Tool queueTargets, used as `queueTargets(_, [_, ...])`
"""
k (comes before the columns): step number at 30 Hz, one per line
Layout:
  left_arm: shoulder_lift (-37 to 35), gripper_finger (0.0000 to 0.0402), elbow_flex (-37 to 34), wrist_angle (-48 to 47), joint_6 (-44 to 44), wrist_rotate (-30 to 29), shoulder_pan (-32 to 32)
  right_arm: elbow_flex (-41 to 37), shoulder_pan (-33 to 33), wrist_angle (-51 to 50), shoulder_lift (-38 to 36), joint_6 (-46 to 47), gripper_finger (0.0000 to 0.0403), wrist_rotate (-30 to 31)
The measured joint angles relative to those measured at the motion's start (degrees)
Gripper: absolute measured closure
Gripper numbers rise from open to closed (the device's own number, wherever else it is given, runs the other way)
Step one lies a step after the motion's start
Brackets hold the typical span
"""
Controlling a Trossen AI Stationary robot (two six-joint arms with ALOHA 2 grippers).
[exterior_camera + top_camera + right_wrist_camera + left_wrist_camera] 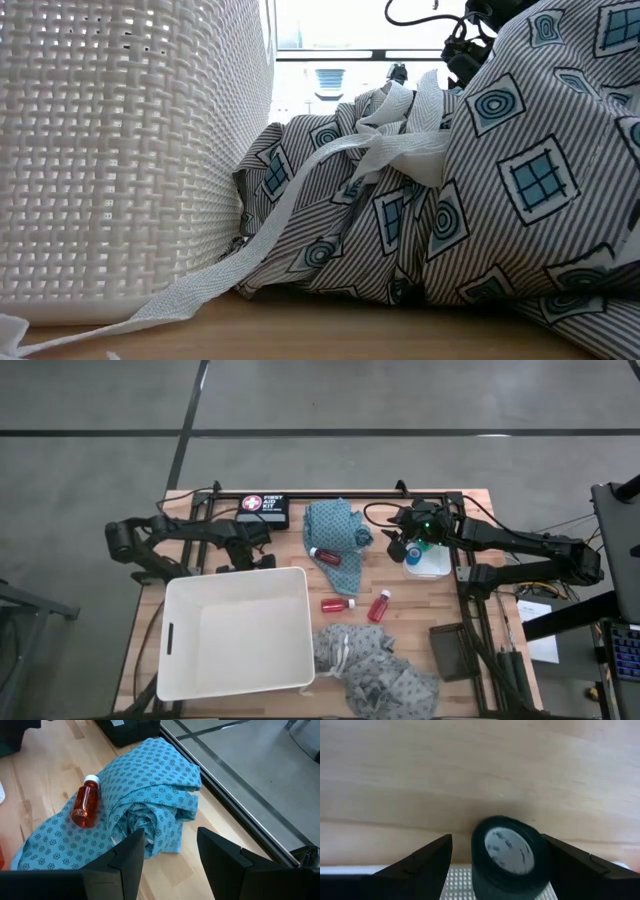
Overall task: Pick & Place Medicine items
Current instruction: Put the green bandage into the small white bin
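My left gripper (245,553) hangs open at the far rim of the white basket (237,660). The teal-green roll (510,857) sits between its fingers, close against one finger (570,865) and clear of the other (420,865). My right gripper (170,855) is open beside the folded teal cloth (145,805) and touches nothing. One red bottle (86,805) lies on that cloth. Two more red bottles (337,604) (380,605) lie on the wood. A small blue piece (414,557) shows by my right gripper (400,548). My left gripper is open around the teal-green roll. The roll's side (542,860) lies right against one finger. I cannot tell whether they touch, or whether the roll rests on anything below.
A black first aid kit (262,510) lies at the far edge. Grey patterned cloth (375,675) with a white strap (300,200) is heaped beside the basket wall (120,150). A dark flat pad (447,650) lies near the right edge. A white flat thing (432,567) lies under the right arm.
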Motion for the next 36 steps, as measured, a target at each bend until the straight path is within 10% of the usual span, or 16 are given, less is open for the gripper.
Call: queueTargets(36, [3.4,0.0236,0.0,2.4,1.7,3.9,0.4,0.0,0.0,0.0,0.0,0.0,0.0223,0.0])
